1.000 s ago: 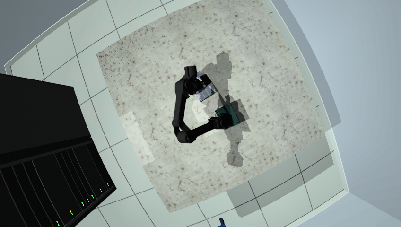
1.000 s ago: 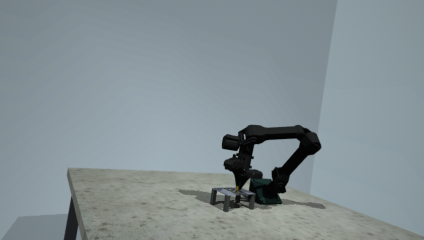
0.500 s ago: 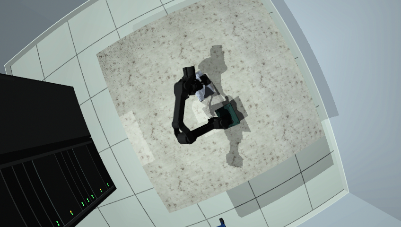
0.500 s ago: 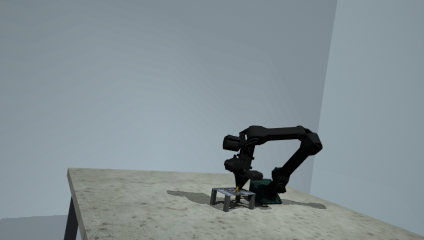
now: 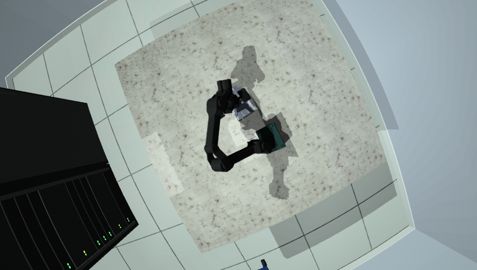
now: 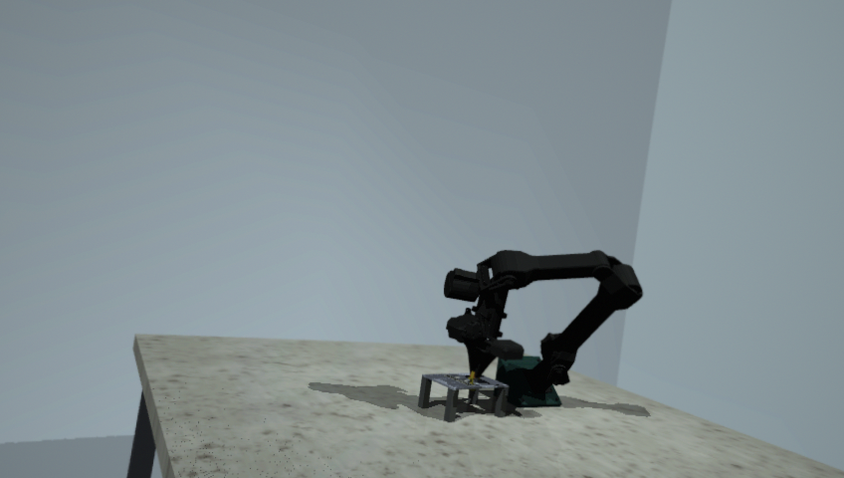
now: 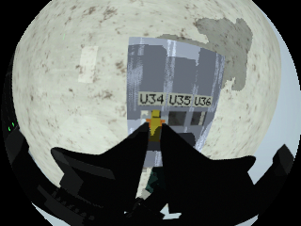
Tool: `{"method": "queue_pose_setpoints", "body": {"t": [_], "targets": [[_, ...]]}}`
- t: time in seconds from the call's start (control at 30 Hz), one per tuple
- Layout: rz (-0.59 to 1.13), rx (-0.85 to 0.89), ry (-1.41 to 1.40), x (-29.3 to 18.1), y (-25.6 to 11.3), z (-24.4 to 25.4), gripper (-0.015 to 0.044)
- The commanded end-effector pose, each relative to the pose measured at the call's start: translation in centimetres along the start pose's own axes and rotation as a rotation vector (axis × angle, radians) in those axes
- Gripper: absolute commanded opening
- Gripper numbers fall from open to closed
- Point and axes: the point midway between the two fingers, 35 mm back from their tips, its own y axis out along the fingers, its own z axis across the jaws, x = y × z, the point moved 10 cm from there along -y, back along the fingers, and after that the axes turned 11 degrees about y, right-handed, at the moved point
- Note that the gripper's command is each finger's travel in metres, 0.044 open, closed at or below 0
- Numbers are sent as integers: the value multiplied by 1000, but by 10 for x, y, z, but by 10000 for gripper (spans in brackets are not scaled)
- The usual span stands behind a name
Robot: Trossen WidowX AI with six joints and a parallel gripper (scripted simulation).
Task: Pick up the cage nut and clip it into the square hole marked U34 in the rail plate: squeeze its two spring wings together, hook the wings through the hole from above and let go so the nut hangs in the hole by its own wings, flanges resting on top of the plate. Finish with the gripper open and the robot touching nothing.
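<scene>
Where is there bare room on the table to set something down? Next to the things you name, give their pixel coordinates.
In the top view, the table [image 5: 318, 60] [image 6: 284, 408] has bare room between the arm's shadow and its right edge, and left of the arm [image 5: 213, 130] [image 6: 562, 266]. It is crowded at U34, where end effector [image 7: 154, 127], nut [image 7: 155, 120] and plate [image 7: 146, 61] meet.

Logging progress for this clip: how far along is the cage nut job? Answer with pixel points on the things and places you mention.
Done: the yellow cage nut [image 6: 472, 376] [image 7: 155, 121] is picked up.

In hand: the end effector [image 6: 474, 375] [image 7: 154, 127] grips it at the U34 position on the rail plate [image 6: 439, 378] [image 7: 147, 71]; whether the wings are through is hidden.

Left: confirm seating, open, and back off, since the end effector is shut on the nut.
</scene>
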Motion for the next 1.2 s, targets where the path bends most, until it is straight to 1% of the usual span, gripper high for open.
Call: {"method": "queue_pose_setpoints", "body": {"t": [0.0, 1.17], "targets": [[-1, -4, 2, 0, -1, 0, 27], [-12, -58, 3, -1, 0, 8, 27]]}}
